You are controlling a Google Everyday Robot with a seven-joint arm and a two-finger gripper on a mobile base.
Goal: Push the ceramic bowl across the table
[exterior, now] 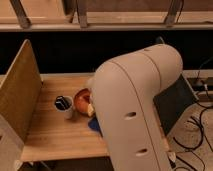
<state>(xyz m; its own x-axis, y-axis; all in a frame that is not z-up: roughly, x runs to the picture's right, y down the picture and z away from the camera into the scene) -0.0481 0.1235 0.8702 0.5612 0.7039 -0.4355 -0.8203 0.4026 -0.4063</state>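
About a third of the view was filled by the arm (135, 110), hiding the gripper somewhere near the ceramic bowl (82, 100) on the table (55, 135). A blind push risked driving the bowl into the mug (63, 106) just beside it.

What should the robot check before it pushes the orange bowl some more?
1. Ceramic bowl on the table: ok.
2. Tool position: hidden behind the big white arm, cannot tell.
3. Tool touching the bowl: cannot tell.
4. White mug close on the bowl's left, could be bumped: not ok.
5. Blue piece lies beside the bowl, partly under the arm: cannot tell if it blocks.
6. Bare wood in front of the bowl: ok.
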